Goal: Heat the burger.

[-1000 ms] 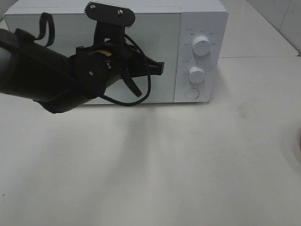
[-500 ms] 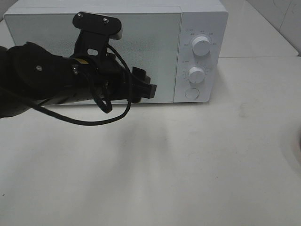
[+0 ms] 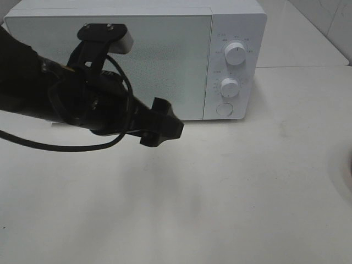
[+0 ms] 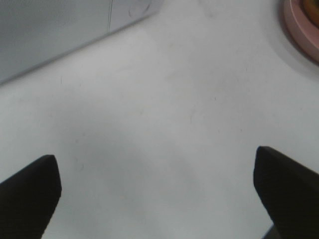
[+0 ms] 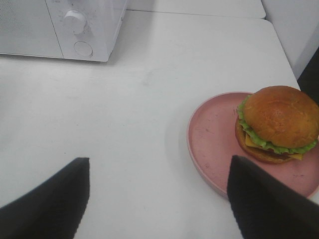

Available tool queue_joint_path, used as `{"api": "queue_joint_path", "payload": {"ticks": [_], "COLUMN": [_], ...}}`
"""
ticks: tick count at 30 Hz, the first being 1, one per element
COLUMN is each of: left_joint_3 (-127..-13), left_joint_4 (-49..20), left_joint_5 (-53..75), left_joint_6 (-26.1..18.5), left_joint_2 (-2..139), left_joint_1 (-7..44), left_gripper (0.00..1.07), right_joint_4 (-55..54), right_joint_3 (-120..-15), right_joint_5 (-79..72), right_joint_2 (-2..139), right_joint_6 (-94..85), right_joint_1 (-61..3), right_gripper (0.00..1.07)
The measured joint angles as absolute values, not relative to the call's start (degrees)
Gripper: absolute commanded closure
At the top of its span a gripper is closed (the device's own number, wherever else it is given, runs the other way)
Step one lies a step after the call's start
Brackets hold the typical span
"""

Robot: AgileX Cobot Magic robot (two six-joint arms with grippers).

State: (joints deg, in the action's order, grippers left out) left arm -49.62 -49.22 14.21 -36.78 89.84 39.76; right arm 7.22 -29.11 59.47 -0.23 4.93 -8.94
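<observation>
Standing at the back of a white table (image 3: 231, 198), a white microwave (image 3: 165, 55) is seen with its door closed and two dials (image 3: 235, 55) above a round button (image 3: 224, 109) on its right-hand panel. Much of the door is blocked from the high camera by the left arm (image 3: 60, 99), whose left gripper (image 3: 160, 124) is held over the table in front of the microwave, jaws spread wide and nothing between them. The burger (image 5: 276, 124) is shown resting on a pink plate (image 5: 214, 144) on the table, well to the right of the microwave. The right gripper (image 5: 159, 199) is held above bare tabletop beside the plate, its fingers (image 5: 50, 199) set apart and empty.
</observation>
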Motion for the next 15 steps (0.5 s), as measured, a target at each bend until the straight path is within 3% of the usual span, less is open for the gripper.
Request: {"api": "queue_joint_path", "payload": {"ticks": [4, 9, 12, 13, 15], "left_joint_3": [-50.02, -50.13, -50.19, -50.19, -50.25], "left_joint_4": [-49.05, -47.1, -36.67, -36.67, -31.17], "left_joint_5": [28.53, 35.87, 41.42, 41.42, 42.8], "left_joint_6": [-36.73, -34.09, -23.84, -23.84, -19.02], "left_joint_2": [88.69, 85.26, 79.47, 79.47, 76.78], "left_joint_1": [31.46, 25.27, 18.22, 18.22, 15.3], "left_gripper": [0.08, 0.08, 0.08, 0.08, 0.08], "right_joint_4": [7.22, 7.22, 7.22, 7.22, 7.22], "right_joint_3": [-29.11, -29.11, -29.11, -29.11, -29.11], "right_joint_5": [59.47, 59.47, 59.47, 59.47, 59.47], "right_joint_2": [-0.23, -0.23, -0.23, -0.23, -0.23], "right_joint_6": [4.93, 4.93, 4.93, 4.93, 4.93], "right_joint_1": [-8.94, -8.94, -8.94, -8.94, -8.94], "right_gripper": [0.32, 0.32, 0.32, 0.32, 0.32]}}
